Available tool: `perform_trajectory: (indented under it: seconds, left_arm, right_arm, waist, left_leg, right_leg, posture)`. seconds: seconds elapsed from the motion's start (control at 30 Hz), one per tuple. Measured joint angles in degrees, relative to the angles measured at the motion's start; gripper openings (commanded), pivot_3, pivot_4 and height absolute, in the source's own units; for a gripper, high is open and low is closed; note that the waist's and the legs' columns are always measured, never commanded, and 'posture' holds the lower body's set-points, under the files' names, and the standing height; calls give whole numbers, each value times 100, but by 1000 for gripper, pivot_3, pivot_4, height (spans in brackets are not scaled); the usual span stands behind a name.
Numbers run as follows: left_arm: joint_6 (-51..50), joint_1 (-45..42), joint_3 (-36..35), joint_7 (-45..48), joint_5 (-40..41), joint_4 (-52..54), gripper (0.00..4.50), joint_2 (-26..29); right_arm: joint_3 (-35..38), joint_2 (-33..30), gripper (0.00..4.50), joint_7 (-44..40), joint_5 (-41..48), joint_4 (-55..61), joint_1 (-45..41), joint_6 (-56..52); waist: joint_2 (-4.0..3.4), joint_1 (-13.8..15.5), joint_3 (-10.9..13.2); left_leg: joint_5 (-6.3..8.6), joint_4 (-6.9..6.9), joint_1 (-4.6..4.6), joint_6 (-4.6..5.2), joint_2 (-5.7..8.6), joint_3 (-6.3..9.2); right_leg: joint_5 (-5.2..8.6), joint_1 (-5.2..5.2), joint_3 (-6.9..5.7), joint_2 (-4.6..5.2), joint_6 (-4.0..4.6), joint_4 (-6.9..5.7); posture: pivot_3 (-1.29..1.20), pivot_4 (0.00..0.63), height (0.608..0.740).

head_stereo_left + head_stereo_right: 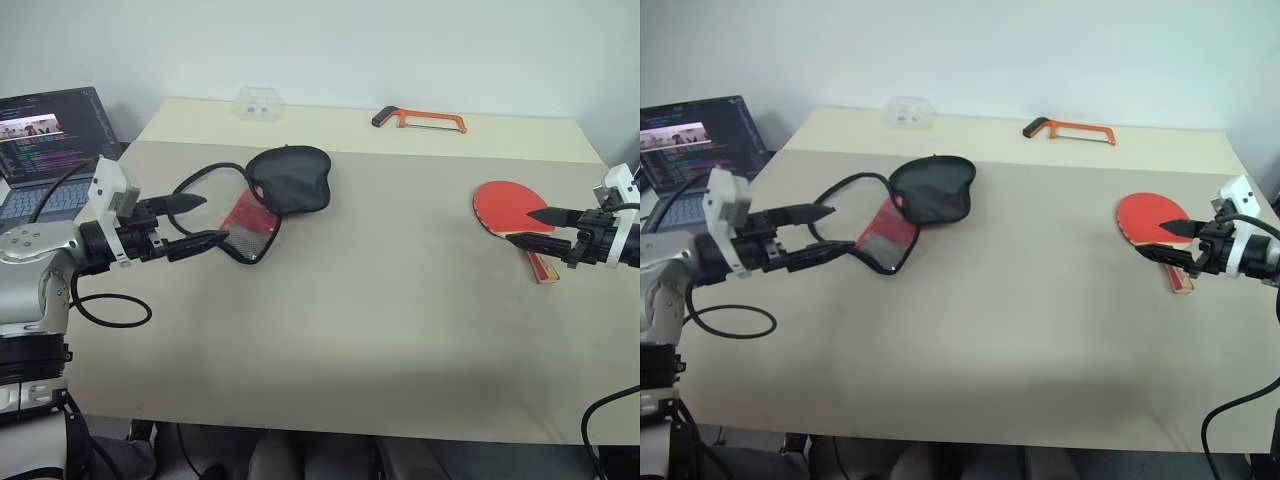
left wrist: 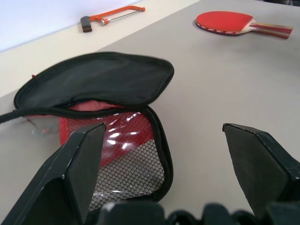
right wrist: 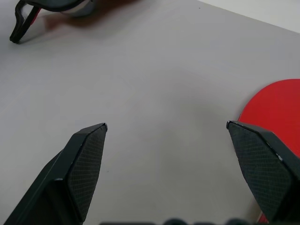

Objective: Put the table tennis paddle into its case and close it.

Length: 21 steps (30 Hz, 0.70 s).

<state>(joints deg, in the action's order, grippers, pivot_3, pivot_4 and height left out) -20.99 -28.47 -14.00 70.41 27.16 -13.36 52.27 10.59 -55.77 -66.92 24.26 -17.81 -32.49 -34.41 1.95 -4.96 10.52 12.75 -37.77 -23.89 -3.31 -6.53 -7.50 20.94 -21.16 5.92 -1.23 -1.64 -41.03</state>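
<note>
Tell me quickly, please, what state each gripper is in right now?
Left gripper: open, holding nothing, beside the case.
Right gripper: open, holding nothing, over the table tennis paddle.

Soft, even light fills the scene, bright without harsh contrast. The table (image 1: 380,300) carries only faint, diffuse shadows: a pale one close under the case (image 1: 275,195) and a broad, dim band along the table's near edge. Small white glints of glare sit on the clear plastic beside the case's mesh pocket (image 2: 136,166). The laptop screen (image 1: 50,130) beside the table glows. In the wrist views the near black fingers (image 2: 79,164) look soft, and the hacksaw (image 2: 112,16) beyond the case is slightly blurred.
</note>
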Motion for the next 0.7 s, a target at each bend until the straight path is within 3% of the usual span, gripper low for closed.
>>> perform_trajectory:
  seconds: [0.27, 0.5, 0.7]
  left_arm:
    - [-254, 186, -238, -288, 197, 351, 4351, 1]
    - [-1137, 534, -579, -1162, 333, 693, 4351, -1]
    - [-1941, 569, -773, -1990, 696, 1032, 4351, -429]
  right_arm:
    - [2, 97, 4500, 60, 194, 205, -82, -44]
    - [-8, 176, 4500, -8, 400, 474, -294, -127]
    - [-12, 175, 4500, -66, 397, 420, -295, -107]
  waist:
    - [0, 0, 0]
    - [0, 16, 0]
    - [0, 32, 0]
  left_leg:
    - [0, 1, -1, 0, -2, 4]
    - [1, 1, -4, 1, -3, 15]
    - [1, -1, -7, 1, -2, 29]
  right_leg:
    - [0, 0, -2, 1, 0, 0]
    - [1, 2, -9, 7, 0, 2]
    - [1, 6, -20, 14, -1, 1]
  posture:
    - [0, 150, 740]
    - [0, 150, 740]
    - [0, 150, 740]
